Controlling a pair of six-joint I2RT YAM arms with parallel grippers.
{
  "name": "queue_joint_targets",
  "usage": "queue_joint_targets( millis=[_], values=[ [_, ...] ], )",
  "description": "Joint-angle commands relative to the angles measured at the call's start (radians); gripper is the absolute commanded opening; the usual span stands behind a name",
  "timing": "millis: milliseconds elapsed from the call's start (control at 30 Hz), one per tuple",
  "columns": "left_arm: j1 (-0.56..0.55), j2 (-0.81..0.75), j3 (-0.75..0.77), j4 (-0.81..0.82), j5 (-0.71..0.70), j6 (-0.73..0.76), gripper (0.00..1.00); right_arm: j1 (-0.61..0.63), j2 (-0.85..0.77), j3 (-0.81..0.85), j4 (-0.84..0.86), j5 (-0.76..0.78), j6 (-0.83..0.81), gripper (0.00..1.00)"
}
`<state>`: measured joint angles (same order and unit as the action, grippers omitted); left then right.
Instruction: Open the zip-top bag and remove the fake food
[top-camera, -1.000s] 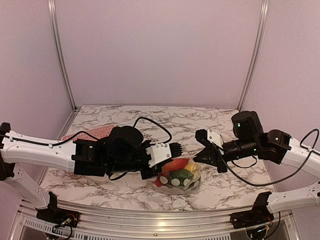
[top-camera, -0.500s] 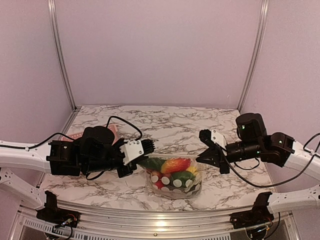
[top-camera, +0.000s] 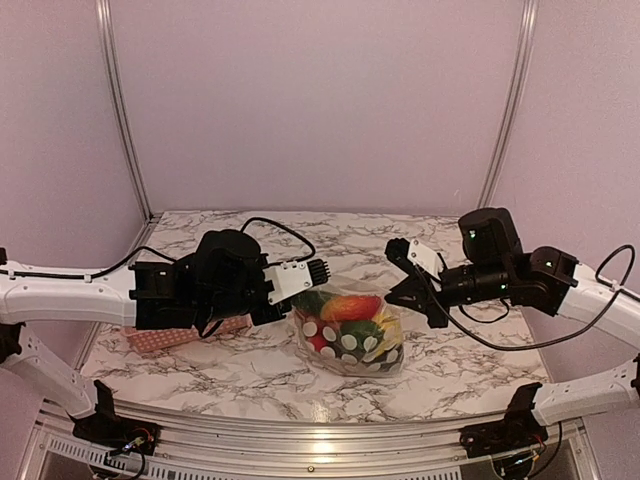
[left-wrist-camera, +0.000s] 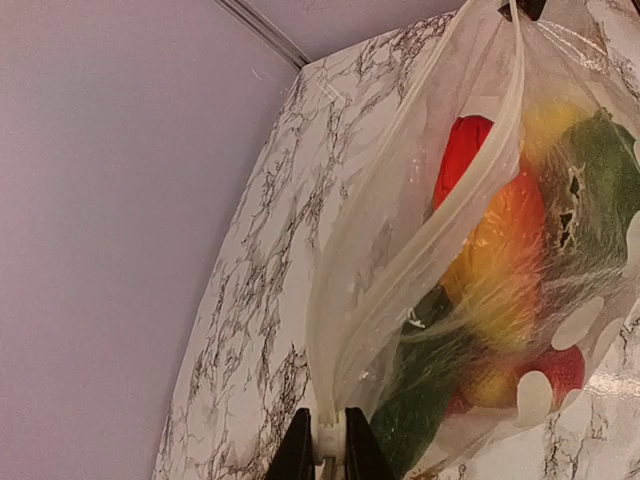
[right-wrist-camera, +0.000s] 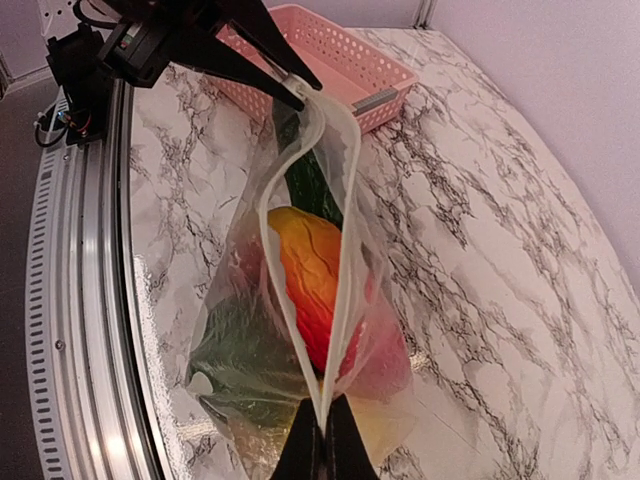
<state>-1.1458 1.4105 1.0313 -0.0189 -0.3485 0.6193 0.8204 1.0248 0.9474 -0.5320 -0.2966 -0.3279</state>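
The zip-top bag (top-camera: 347, 347) hangs between both grippers just above the marble table, its spotted face toward the camera. My left gripper (top-camera: 298, 297) is shut on the left end of the zip strip (left-wrist-camera: 330, 450). My right gripper (top-camera: 392, 299) is shut on the right end (right-wrist-camera: 323, 440). In the right wrist view the two zip strips of the bag (right-wrist-camera: 240, 340) stand apart and the mouth gapes. The fake food (top-camera: 350, 307) lies inside: an orange-red piece (right-wrist-camera: 310, 270), green, yellow and red ones (left-wrist-camera: 500, 250).
The pink perforated basket (top-camera: 190, 336) sits on the table at the left, partly under my left arm; it also shows in the right wrist view (right-wrist-camera: 335, 58). Metal rails (top-camera: 300, 425) run along the near table edge. Walls enclose the back and both sides.
My left gripper drew away from over the bag to its left end. My right gripper shifted slightly left and up. The bag now hangs taller between them, mouth parted.
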Motion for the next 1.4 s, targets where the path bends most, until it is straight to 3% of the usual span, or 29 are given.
queue_joint_targets(
  millis=[0,100,133,200,267,300,367,667,867,1067,1167,1367],
  values=[
    [-0.008,-0.030,-0.002,0.032,0.038,0.068,0.00,0.021,-0.013,-0.009,0.030,-0.079,0.024,0.00],
    [-0.021,-0.045,-0.022,0.032,0.040,0.084,0.00,0.053,-0.014,-0.043,0.034,-0.107,0.056,0.04],
    [-0.025,-0.044,-0.021,0.023,0.048,0.092,0.00,0.055,-0.013,-0.050,0.035,-0.124,0.066,0.10],
    [-0.039,-0.036,-0.013,-0.022,0.054,0.111,0.00,0.055,-0.008,-0.042,0.024,-0.152,0.076,0.32],
    [-0.057,-0.027,-0.011,-0.044,0.045,0.130,0.00,0.056,0.005,-0.012,-0.001,-0.166,0.075,0.46],
    [-0.064,-0.027,-0.014,-0.046,0.043,0.134,0.00,0.056,0.014,0.010,-0.018,-0.171,0.077,0.57],
    [-0.074,-0.027,-0.022,-0.047,0.037,0.137,0.00,0.057,0.040,0.063,-0.047,-0.178,0.089,0.67],
    [-0.100,-0.043,-0.033,-0.024,0.007,0.154,0.00,0.057,0.189,0.307,-0.134,-0.075,0.135,0.68],
    [-0.111,-0.044,-0.033,-0.020,-0.004,0.166,0.00,0.059,0.261,0.381,-0.181,0.016,0.092,0.67],
    [-0.115,-0.040,-0.030,-0.018,-0.005,0.181,0.00,0.144,0.327,0.421,-0.239,0.122,0.018,0.56],
    [-0.115,-0.033,-0.025,-0.019,-0.004,0.190,0.00,0.165,0.357,0.441,-0.253,0.176,0.009,0.45],
    [-0.117,-0.025,-0.022,-0.016,-0.002,0.197,0.00,0.166,0.389,0.475,-0.248,0.266,0.005,0.40]
  ],
)
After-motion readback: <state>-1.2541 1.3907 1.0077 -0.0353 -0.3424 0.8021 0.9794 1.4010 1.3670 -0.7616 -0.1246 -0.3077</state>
